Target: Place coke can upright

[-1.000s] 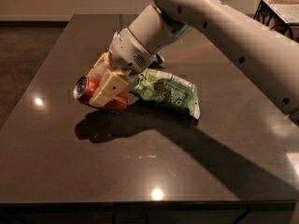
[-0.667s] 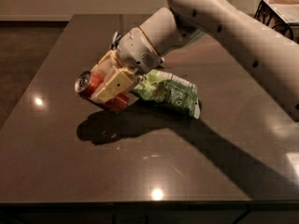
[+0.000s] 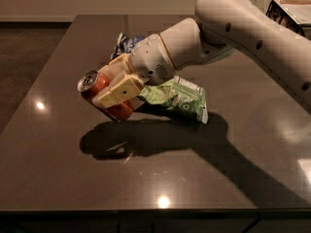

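The red coke can [image 3: 98,88] is tilted, its silver top pointing up and to the left, held above the dark table [image 3: 58,149]. My gripper [image 3: 114,87] is shut on the can, its cream fingers [image 3: 121,90] clamped across the can's body. The white arm reaches in from the upper right. The can's lower end is partly hidden by the fingers, and its shadow lies on the table below.
A crinkled green chip bag [image 3: 177,98] lies just right of the gripper. A blue chip bag [image 3: 127,42] shows behind the wrist. A box-like object [image 3: 290,11] stands at the far right. The table's front edge runs along the bottom.
The gripper has lifted the can higher and tipped it more upright, top turning up and left. The arm has swung to the right, uncovering the blue bag.
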### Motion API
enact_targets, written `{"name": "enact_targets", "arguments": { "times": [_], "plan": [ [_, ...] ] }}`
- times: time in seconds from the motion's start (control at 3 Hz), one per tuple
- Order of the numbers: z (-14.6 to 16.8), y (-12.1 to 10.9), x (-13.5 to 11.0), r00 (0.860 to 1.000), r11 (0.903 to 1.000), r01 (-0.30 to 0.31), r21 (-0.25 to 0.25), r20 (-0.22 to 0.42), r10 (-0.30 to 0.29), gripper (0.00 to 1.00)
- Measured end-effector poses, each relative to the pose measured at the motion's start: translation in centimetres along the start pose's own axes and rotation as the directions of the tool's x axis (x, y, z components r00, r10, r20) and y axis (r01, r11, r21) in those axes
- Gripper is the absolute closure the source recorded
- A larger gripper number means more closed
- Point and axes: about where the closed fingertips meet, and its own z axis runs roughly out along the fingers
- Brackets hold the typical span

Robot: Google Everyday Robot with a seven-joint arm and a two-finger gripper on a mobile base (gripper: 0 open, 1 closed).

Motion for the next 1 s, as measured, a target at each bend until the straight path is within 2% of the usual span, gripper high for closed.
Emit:
{"name": "enact_targets", "arguments": {
  "times": [0.33, 0.67, 1.0],
  "plan": [
    [-0.25, 0.51, -0.56, 0.999, 0.9942, -0.034, 0.102, 0.036, 0.030, 1.00],
    [-0.37, 0.14, -0.85, 0.994, 0.9800, -0.080, 0.182, 0.093, 0.064, 1.00],
    [-0.37, -0.20, -1.01, 0.983, 0.9710, -0.101, 0.216, 0.170, 0.065, 1.00]
  ]
}}
